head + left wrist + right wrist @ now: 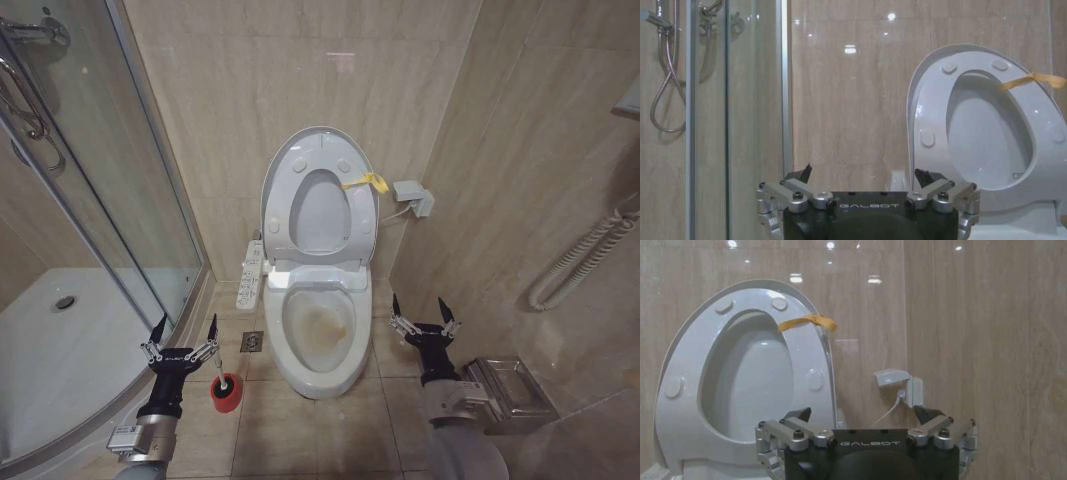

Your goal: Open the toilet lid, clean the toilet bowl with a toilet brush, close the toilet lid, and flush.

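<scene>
The toilet bowl (318,335) stands centre against the far wall, its inside stained yellowish-brown; the toilet lid (283,170) and the seat (352,215) are raised upright behind it, a yellow ribbon (366,182) tied at the seat's right edge; so opening looks done and fetching the brush is the step in hand. The left gripper (181,331) hovers near-left with jaws spread and empty; the right gripper (423,313) waits, likewise spread, right of the bowl. The toilet brush (224,386) stands in its red cup on the floor, just right of the left gripper; lower straight over the thin handle, grip high, and lift vertically so the cup stays put.
</scene>
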